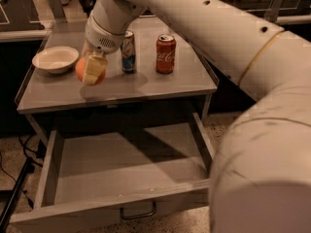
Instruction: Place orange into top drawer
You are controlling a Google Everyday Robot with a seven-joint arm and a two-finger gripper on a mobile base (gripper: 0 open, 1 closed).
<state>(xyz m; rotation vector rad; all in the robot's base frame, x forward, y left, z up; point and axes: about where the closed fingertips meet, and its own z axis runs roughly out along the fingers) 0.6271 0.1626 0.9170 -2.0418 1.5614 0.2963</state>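
My gripper (91, 70) is shut on the orange (81, 70) and holds it in the air above the front left part of the grey tabletop (160, 84). The orange is round, partly covered by a pale finger (95, 68). The top drawer (126, 166) is pulled open below the table, wide, shallow and grey inside, with a small loop handle (138, 212) on its front. The drawer holds nothing. My white arm (204, 28) reaches in from the right.
A white bowl (55, 58) sits at the table's left. A blue can (128, 51) and a red cola can (165, 53) stand in the middle of the table. A dark counter runs behind the table. Speckled floor lies on both sides of the drawer.
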